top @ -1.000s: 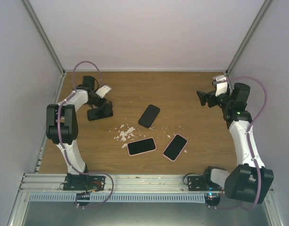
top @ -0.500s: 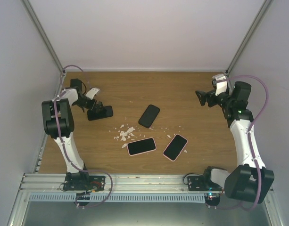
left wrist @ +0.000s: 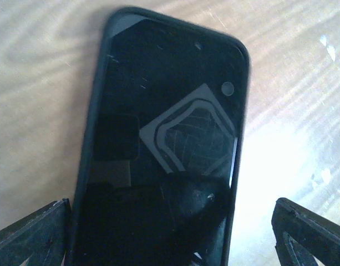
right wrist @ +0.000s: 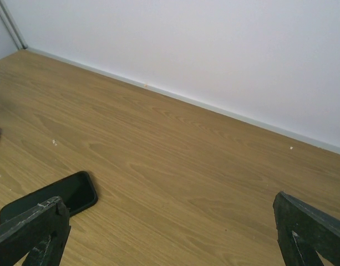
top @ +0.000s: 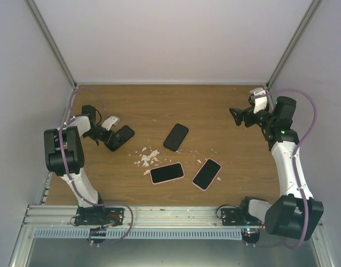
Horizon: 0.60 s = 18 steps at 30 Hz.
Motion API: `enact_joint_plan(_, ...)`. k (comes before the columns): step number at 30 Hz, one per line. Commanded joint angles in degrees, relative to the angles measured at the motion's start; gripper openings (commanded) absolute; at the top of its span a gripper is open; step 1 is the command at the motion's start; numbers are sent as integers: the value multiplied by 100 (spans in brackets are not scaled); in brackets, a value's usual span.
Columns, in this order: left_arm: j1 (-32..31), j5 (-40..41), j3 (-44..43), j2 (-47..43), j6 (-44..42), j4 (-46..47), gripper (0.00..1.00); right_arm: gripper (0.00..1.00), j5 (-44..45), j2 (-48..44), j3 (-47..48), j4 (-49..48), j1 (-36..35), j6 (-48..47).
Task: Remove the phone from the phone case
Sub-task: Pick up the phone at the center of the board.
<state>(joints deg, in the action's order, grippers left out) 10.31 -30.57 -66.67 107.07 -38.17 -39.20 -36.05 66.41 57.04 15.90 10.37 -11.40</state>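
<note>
Crouching low, the left arm (top: 63, 151) holds its spread pincer (left wrist: 170, 233) astride the cased phone (left wrist: 170, 105).

The left arm (top: 85, 186) and right arm (top: 290, 167) are built alike: white links between bulky black joints. A mauve cable (top: 313, 114) loops along each. Black bases (top: 98, 214) are bolted to the near metal rail (top: 176, 214). A green light (top: 282, 132) glows on the right arm.

Your top camera looks down from the near edge over the whole table (top: 215, 105). Your left wrist camera hangs close over the black-cased phone (left wrist: 164, 138), middle left in the top view. Your right wrist camera faces low toward the white wall (right wrist: 214, 55).
</note>
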Motion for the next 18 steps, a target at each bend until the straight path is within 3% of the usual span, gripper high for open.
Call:
enact_joint_plan(1,-148,229,597,-500,-14,139,99,100,-189,-29,186,41,42,94)
enact_joint_plan(8,-901,1737,1549,-1227,818,1140,99,100,-152,-43,208,53,42,122)
enact_joint_plan(18,-1606,2818,1634,-1003,1680,1309,99,100,-41,10,367,53,42,337)
